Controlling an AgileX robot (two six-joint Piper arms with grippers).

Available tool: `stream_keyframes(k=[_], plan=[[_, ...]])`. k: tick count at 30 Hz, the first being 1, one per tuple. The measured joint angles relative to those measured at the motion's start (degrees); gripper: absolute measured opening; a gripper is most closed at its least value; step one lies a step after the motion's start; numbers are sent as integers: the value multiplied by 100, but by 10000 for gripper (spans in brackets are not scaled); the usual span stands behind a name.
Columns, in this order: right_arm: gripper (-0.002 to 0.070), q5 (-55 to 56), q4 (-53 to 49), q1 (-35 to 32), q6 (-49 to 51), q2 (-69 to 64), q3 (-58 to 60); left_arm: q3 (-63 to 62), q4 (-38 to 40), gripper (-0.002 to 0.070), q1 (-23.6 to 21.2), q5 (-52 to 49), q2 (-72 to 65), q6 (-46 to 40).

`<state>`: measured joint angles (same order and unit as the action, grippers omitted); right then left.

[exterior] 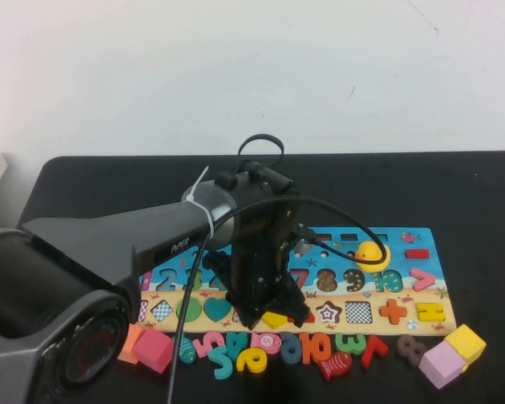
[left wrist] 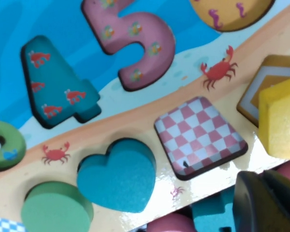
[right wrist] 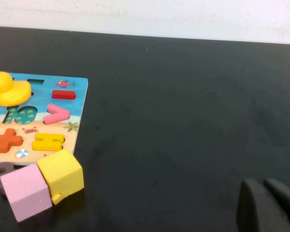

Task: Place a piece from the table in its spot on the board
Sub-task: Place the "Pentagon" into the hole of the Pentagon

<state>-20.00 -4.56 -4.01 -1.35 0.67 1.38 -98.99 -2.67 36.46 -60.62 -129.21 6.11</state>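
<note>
We judge the step in hand to be seating the piece [exterior: 274,320], the small flat yellow pentagon, into its place [left wrist: 261,89] on the board [exterior: 421,286]. To do it well, we should line its corners up with the recess before pressing, keep it flat, not tilted, and let go only once it sits level with the sandy band.

The left end effector [exterior: 269,318] hangs over the board's lower band, between the teal heart [exterior: 217,308] and the star recess [exterior: 329,312]. Its fingers are clenched on the pentagon. In the left wrist view the piece [left wrist: 280,118] overlaps the pentagon recess, just beside the checkered square recess [left wrist: 199,136], but we cannot tell whether it is dropped in or riding on the rim.

The right end effector [right wrist: 270,208] sits over bare counter [right wrist: 183,106], well apart from the board and away from the yellow cube [right wrist: 62,175]; its fingers [right wrist: 253,208] look pressed together and hold nothing.
</note>
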Motion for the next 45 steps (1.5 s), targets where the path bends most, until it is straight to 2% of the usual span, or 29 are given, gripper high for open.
stream_keyframes(k=[20,32,37,45], plan=[[19,0,0,0,0,0,0,0,16,-2,0,411,-161,10],[19,0,0,0,0,0,0,0,-713,-2,0,448,-170,315],[19,0,0,0,0,0,0,0,-737,-2,0,423,-11,315],[19,0,0,0,0,0,0,-48,42,-2,0,754,326,168]])
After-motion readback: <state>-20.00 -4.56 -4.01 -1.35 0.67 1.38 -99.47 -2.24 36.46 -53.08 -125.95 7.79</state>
